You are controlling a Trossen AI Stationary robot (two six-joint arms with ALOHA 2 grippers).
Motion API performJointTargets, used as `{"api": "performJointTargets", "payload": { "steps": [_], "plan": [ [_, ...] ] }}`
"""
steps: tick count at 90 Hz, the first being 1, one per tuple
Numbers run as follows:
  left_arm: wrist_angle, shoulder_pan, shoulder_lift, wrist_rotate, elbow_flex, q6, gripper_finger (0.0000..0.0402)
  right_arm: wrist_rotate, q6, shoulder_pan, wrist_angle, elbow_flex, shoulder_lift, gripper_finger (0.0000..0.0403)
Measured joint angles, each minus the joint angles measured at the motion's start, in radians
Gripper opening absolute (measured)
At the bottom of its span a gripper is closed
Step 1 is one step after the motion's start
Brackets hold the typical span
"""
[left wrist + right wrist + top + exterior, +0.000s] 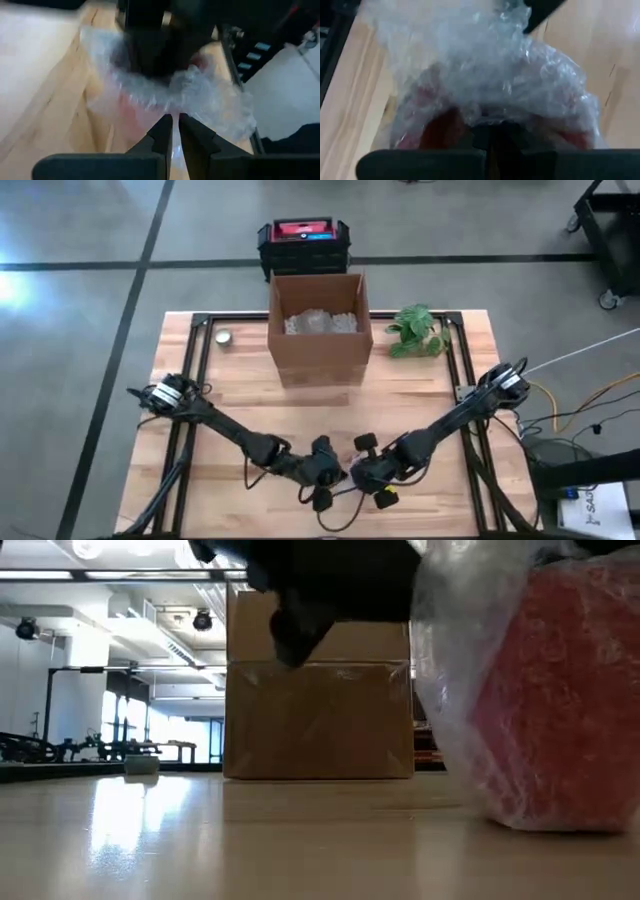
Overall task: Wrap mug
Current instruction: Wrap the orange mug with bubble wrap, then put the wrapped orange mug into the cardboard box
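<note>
Mug wrapping at the near edge of the light wooden counter: a red mug sits on the counter inside a loose sheet of clear bubble wrap, and both dark arms converge on it from the two sides. In the high view the left pincer and the right pincer lie close together, just beside each other over the bundle, which the arms largely hide from above. The left wrist view shows the left pincer's fingers nearly pressed together, with only a thin slit between them and a fold of the wrap running into that slit — whether the film is truly pinched cannot be told. The right wrist view shows the right pincer pushed against the wrapped mug, its tips buried under the film, so their state cannot be told. In the low view the wrapped mug stands on the counter at the right, the plastic bulging up and over its side. Farther back, at the counter's middle, stands an open brown cardboard box holding pale packing material; a small green plant lies to its right, a small round tin to its left, and a black and red case rests on the floor behind.
</note>
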Motion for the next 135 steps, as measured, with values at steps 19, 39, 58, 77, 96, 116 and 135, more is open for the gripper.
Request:
{"api": "performJointTargets", "payload": {
  "steps": [19,39,58,77,96,116,135],
  "plan": [
    [0.018,0.022,0.021,0.009,-0.006,-0.003,0.002,-0.009,-0.003,-0.016,0.051,-0.004,0.018,0.0],
    [0.059,0.022,0.057,0.023,-0.005,-0.015,0.002,-0.035,-0.016,-0.023,0.004,0.014,0.008,0.0],
    [0.044,0.026,0.045,0.016,-0.004,0.003,0.002,-0.034,-0.006,-0.015,-0.175,0.119,-0.087,0.0],
    [0.044,0.024,0.044,0.017,-0.004,0.002,0.002,-0.06,0.155,-0.016,-0.213,0.129,-0.183,0.0],
    [0.044,0.024,0.043,0.036,-0.004,0.002,0.002,-0.08,0.143,0.03,-0.214,0.131,-0.217,0.0056],
    [0.041,0.024,0.043,0.041,-0.004,0.002,0.002,0.012,0.143,0.107,-0.207,0.125,-0.154,0.0187],
    [0.04,0.023,0.041,0.042,-0.004,0.002,0.002,0.008,0.143,0.102,-0.201,0.125,-0.042,0.0272]
  ]
}}
